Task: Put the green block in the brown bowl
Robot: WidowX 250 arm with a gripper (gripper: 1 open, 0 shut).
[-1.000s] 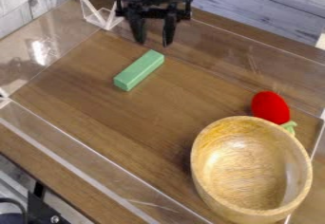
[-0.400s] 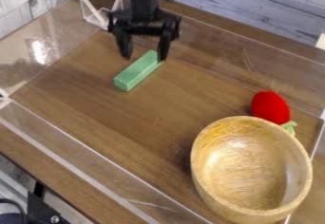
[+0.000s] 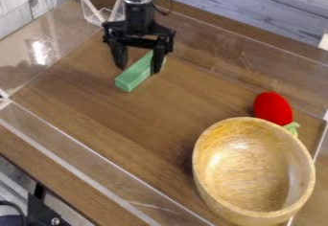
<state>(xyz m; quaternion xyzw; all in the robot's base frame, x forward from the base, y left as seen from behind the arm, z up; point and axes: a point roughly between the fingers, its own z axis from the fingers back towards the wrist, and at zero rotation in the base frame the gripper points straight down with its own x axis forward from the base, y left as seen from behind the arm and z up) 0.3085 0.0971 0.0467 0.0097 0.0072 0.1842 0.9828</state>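
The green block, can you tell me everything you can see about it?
The green block is a small light-green bar, plain and matte, maybe painted wood or foam. It lies flat on the wooden table, angled diagonally, far from the brown bowl. The open end effector stands right above it, pointing down, with one finger on each side of the block's upper end. Whether the fingers touch it cannot be told. Its upper end is partly hidden by them.

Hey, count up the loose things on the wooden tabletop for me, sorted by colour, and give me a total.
Green: 1, the green block
Red: 1, a rounded red toy with a green bit at its edge
Light brown: 1, the brown bowl
Total: 3
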